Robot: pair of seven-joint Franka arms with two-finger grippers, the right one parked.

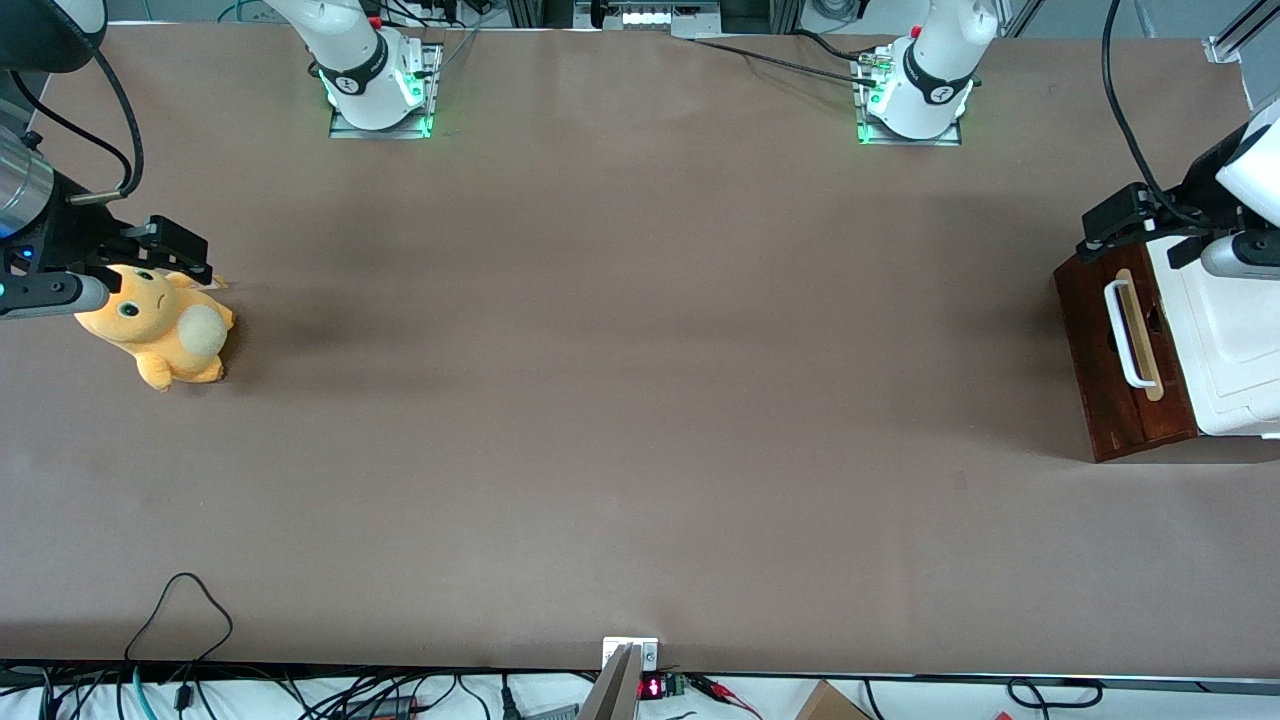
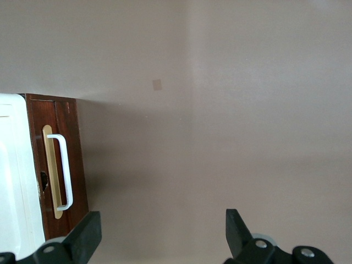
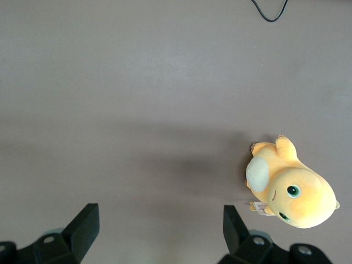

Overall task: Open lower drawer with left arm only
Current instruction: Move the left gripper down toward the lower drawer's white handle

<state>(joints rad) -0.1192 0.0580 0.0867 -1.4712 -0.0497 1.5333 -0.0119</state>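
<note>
The dark reddish-brown wooden lower drawer (image 1: 1120,360) sits shut at the working arm's end of the table, under a white box (image 1: 1225,340). The left arm's black two-finger gripper (image 2: 162,234) hangs above the drawer's front, jaws spread wide over bare brown tabletop (image 1: 640,400). I'd worry it comes down in front of the white U-shaped bar handle (image 2: 61,171) and closes on nothing, or shoves the whole cabinet.

Gripper (image 2: 162,234) fingers (image 2: 85,236) apart, nr lower drawer (image 2: 58,165).
</note>
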